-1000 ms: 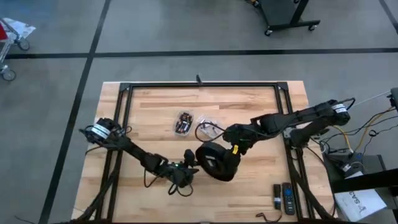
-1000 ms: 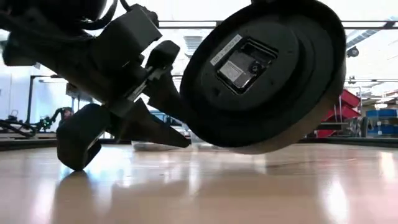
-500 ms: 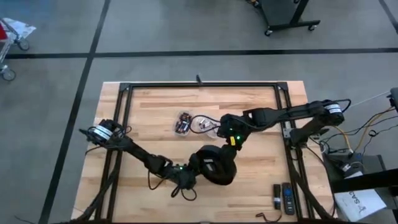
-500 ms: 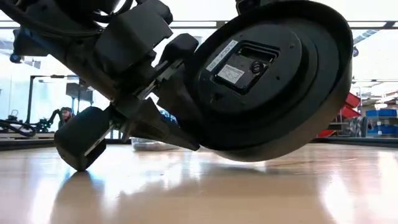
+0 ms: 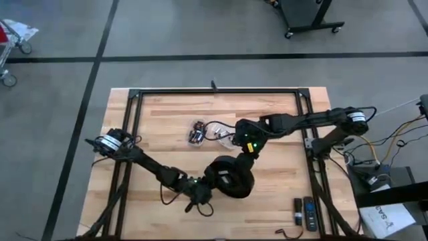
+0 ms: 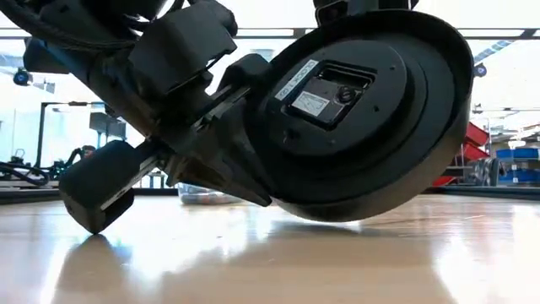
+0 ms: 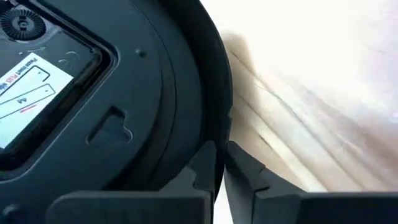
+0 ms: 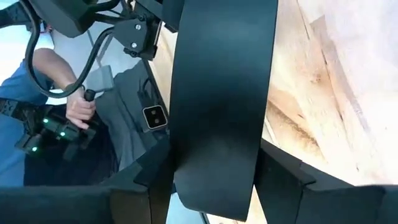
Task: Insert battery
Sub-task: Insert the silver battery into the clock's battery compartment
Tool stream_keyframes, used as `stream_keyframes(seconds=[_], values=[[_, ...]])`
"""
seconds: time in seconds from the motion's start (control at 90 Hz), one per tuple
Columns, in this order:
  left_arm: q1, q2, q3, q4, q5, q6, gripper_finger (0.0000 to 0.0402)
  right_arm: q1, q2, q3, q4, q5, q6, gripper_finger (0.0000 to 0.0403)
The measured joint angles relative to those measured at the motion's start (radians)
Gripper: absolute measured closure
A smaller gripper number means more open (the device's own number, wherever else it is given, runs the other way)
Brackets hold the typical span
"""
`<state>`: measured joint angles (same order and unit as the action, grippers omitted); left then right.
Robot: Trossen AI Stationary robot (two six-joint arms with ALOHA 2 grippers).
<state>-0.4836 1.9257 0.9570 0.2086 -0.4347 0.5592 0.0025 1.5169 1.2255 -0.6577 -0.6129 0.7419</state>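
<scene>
Two dark jointed arms, black cables, green indicator lights, white-banded shoulder joints

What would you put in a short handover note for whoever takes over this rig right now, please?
Left claw: shut on the clock rim, near the table's front.
Right claw: shut on the clock's top edge.
The clock is held tilted off the table, back side with battery bay facing the low camera.
Battery packet lies mid-table, untouched.
Done: clock lifted and steadied. Left: fetch a battery and insert it.
</scene>
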Motion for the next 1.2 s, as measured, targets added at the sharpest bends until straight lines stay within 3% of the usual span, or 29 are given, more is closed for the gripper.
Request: stream_keyframes(seconds=[0.422, 0.711, 0.922, 1.2], values=[[-0.072, -0.010, 0.000, -0.018, 0.054, -0.144, 0.0401, 0.000, 0.091, -0.007, -0.012, 0.071, -0.115, 0.0212], [-0.107, -0.036, -0.002, -0.060, 0.056, -0.239, 0.0400, 0.002, 0.114, -0.008, -0.026, 0.217, -0.191, 0.0177], [-0.107, -0.053, -0.004, -0.091, 0.091, -0.341, 0.0401, 0.002, 0.062, -0.004, -0.030, 0.332, -0.242, 0.0147], [-0.107, -0.127, -0.006, -0.153, 0.141, -0.451, 0.0401, 0.019, 0.035, -0.004, -0.040, 0.449, -0.313, 0.0138]])
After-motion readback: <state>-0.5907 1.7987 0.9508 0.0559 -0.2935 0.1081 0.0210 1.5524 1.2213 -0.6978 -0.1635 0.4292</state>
